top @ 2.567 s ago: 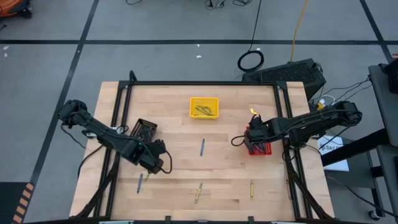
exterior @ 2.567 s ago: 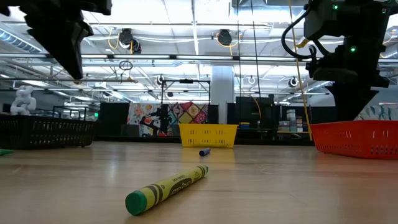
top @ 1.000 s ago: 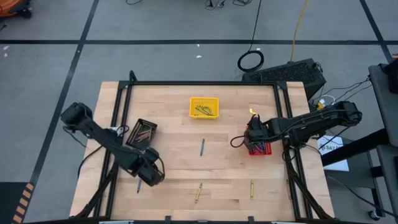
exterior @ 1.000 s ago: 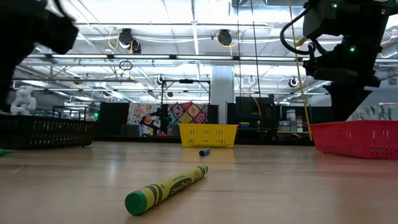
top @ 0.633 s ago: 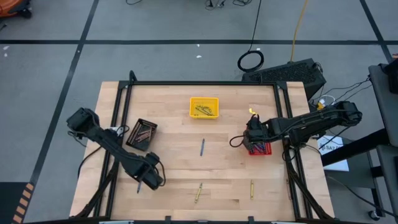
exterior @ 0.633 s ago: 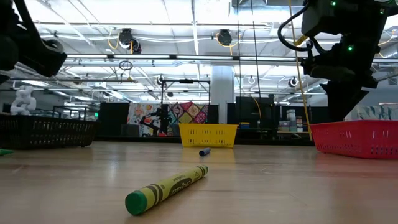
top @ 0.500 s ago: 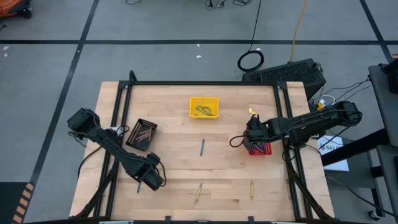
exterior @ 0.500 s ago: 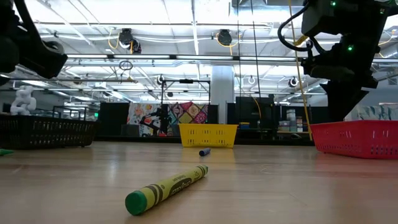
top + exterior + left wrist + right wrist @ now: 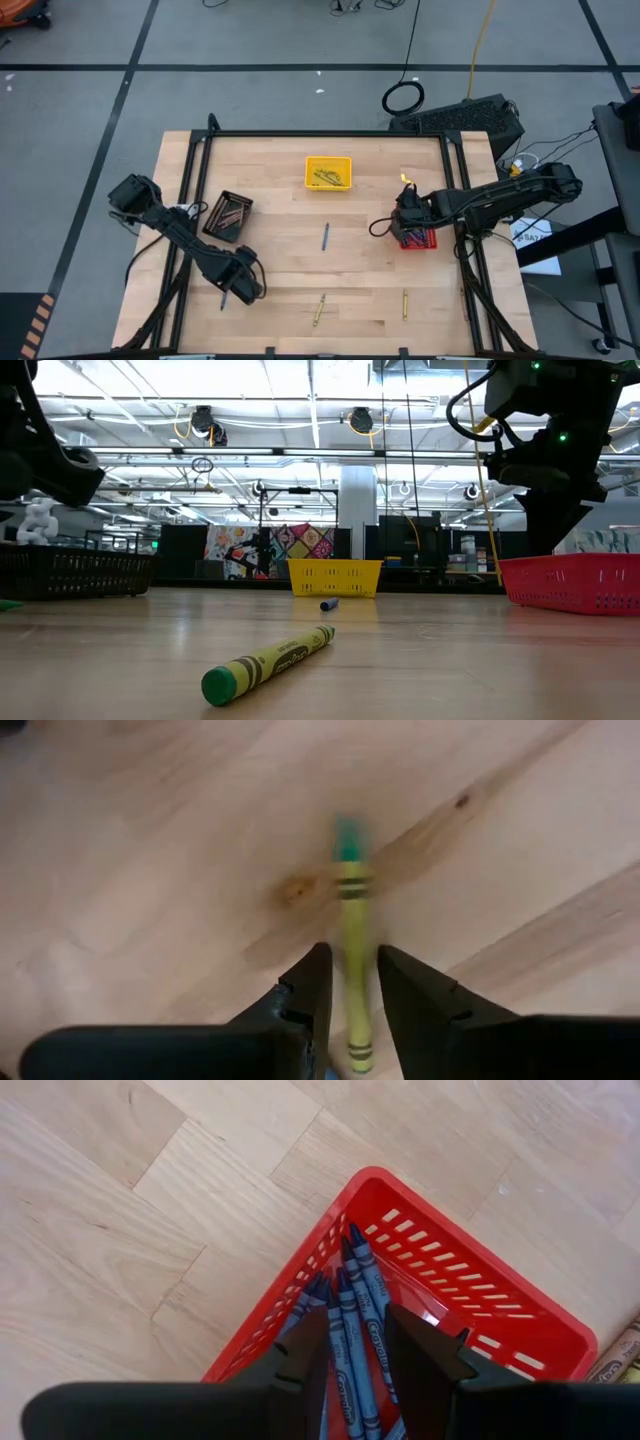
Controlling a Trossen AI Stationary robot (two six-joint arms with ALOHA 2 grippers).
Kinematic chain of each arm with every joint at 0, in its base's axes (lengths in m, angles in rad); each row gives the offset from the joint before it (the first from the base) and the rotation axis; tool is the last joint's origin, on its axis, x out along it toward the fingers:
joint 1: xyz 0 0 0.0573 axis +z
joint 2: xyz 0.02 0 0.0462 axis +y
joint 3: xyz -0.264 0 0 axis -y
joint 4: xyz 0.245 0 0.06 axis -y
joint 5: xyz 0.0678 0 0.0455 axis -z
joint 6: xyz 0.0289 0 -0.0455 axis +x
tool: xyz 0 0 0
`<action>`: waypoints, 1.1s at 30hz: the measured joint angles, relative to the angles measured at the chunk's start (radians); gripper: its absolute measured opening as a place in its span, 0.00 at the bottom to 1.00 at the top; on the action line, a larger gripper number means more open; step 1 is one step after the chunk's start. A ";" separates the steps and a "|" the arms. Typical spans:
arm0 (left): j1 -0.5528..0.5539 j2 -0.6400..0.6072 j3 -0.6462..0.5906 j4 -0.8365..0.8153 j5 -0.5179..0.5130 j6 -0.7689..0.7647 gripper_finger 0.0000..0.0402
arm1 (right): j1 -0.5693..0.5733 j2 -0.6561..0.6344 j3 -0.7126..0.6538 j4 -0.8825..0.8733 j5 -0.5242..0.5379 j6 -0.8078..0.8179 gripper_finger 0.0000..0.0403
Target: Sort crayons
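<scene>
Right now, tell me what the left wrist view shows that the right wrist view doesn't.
Only the left wrist view: a yellow-green crayon lying on the table between the left gripper's open fingers.
Only the right wrist view: the red tray holding blue crayons, with the right gripper open above them.
Both: the bare wooden table and dark fingers in the foreground.

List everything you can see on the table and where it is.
loose blue crayons: two, one mid-table, one front left
loose yellow-green crayons: three, front;, one under the left gripper
yellow tray: one, back centre, holds olive crayons
black tray: one, left, holds brown crayons
red tray: one, right, holds several blue crayons
left gripper: front left, low
right gripper: open, above red tray
</scene>
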 joint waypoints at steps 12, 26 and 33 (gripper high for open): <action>0.000 -0.003 -0.013 0.026 -0.011 0.011 0.20 | 0.000 0.000 0.000 0.000 0.000 -0.005 0.22; 0.002 -0.004 0.002 0.033 -0.007 0.077 0.01 | 0.000 0.000 0.000 0.007 0.023 -0.031 0.22; 0.045 -0.031 0.027 0.050 -0.007 0.195 0.00 | 0.000 0.000 0.000 0.012 0.023 -0.026 0.22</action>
